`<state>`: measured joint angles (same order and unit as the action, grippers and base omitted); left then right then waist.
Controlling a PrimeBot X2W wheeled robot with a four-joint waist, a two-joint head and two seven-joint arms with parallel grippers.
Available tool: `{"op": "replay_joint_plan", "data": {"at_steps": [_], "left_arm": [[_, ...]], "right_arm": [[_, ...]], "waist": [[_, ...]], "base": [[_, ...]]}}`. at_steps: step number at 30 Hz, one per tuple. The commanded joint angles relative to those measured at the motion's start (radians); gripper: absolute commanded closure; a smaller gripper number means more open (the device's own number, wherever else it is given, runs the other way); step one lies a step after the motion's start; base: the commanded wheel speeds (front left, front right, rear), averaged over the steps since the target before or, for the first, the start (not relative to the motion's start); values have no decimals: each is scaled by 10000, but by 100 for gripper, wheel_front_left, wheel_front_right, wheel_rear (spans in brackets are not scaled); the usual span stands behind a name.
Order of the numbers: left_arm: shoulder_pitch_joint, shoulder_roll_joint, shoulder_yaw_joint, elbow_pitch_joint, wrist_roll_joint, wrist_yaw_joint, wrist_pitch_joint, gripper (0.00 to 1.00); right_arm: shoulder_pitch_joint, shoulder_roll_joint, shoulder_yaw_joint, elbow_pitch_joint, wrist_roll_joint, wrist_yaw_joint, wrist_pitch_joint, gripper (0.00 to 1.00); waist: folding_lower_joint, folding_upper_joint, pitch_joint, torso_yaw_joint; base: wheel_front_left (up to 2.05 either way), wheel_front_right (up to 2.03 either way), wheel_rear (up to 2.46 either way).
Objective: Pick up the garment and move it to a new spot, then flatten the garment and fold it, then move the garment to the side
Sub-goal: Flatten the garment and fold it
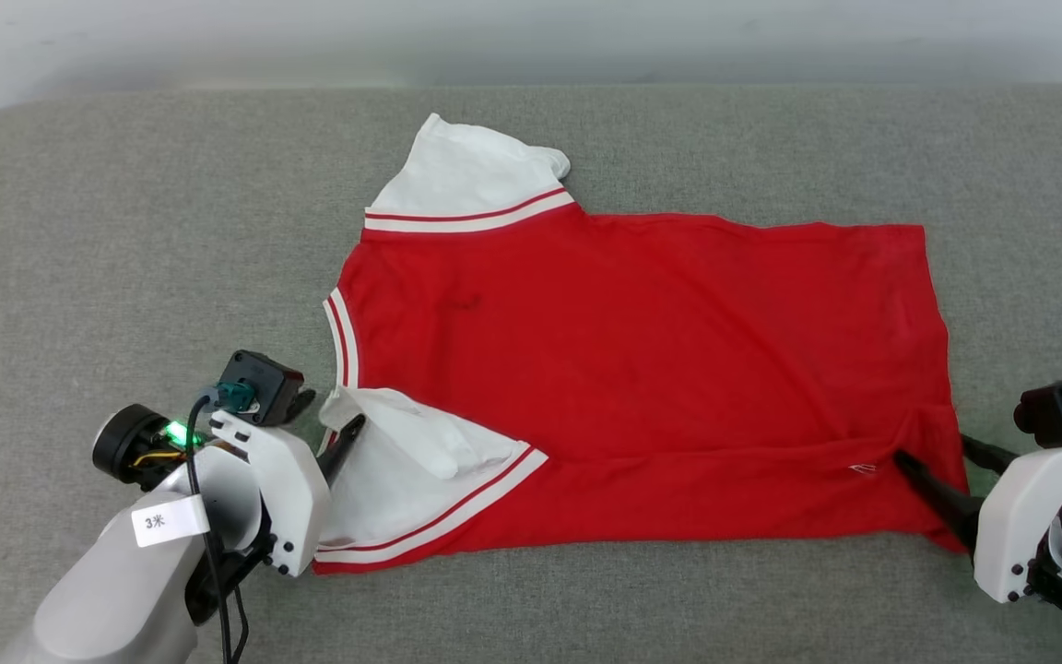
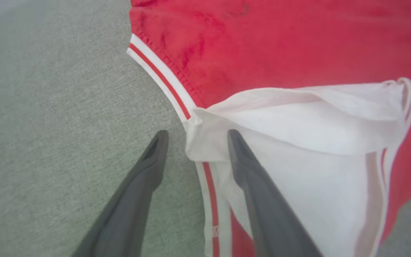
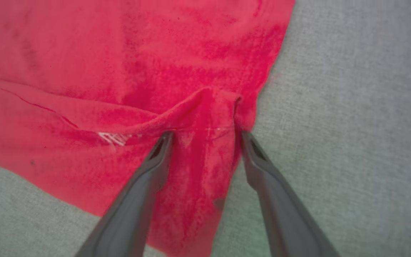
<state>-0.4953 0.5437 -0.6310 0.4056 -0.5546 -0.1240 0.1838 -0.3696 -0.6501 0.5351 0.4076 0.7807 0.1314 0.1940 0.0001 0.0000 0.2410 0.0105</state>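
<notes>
The garment [image 1: 642, 350] is lying spread across the middle of the couch [image 1: 125, 231], plain red side up. Its collar is pointing toward the couch's left edge and its hem toward the right edge. One white sleeve is reaching toward the back edge, and the near sleeve [image 2: 298, 117] is lying folded in over the red.

I am holding my left fingers [image 2: 196, 134] apart around the near sleeve's edge, one finger on the cloth and one on the couch, gripping nothing. I am holding my right fingers [image 3: 206, 135] wider apart around a raised pucker at the near hem corner [image 3: 209, 107], and they are not clamping it.

I am judging this cloth light, limp and quick to wrinkle. Pinching a seam, the striped trim or a hem corner should be giving the surest hold, with both hands lifting together.

A tag [image 1: 162, 521] on my left arm is reading "3米". A small white stitched mark [image 3: 111, 138] near the hem is too blurred for reading.
</notes>
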Motion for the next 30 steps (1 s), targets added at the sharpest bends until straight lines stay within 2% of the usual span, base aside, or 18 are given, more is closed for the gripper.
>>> {"op": "replay_joint_plan", "data": {"at_steps": [1, 7, 10, 14, 23, 27, 30], "left_arm": [[-169, -71, 67, 110, 48, 35, -289, 0], [222, -534, 492, 127, -382, 445, -1226, 0], [659, -673, 840, -229, -735, 786, -1573, 0], [1604, -685, 862, -1056, -964, 1288, -1440, 0], [3527, -275, 892, -2946, -1081, 3108, -306, 0], [3896, -32, 744, -3481, -1026, 3537, 353, 0], [3952, 197, 664, -3666, -896, 3726, 707, 0]], "right_arm": [[-84, 61, -34, 67, -11, -15, -109, 0], [271, 29, -347, -15, -180, -14, -120, 0], [547, 106, -695, -178, -427, -14, 58, 0], [1145, 348, -1459, -448, -988, -14, 536, 0], [2950, 1905, -4215, -1961, -2787, -12, 2160, 0], [3659, 2734, -5258, -3103, -3600, -12, 3299, 0], [3993, 3196, -5578, -3979, -4046, -12, 3963, 0]], "waist": [[-1, 0, -117, 46], [-1, 0, -683, 195], [-1, 0, -980, 220], [-1, 0, -1263, 250], [-1, 0, -1466, 211], [-1, 0, -1430, 163], [-1, 0, -1343, 95]], "base": [[0, 0, 0], [0, 0, 0], [0, 0, 0], [0, 0, 0], [0, 0, 0], [0, 0, 0], [0, 0, 0]]}}
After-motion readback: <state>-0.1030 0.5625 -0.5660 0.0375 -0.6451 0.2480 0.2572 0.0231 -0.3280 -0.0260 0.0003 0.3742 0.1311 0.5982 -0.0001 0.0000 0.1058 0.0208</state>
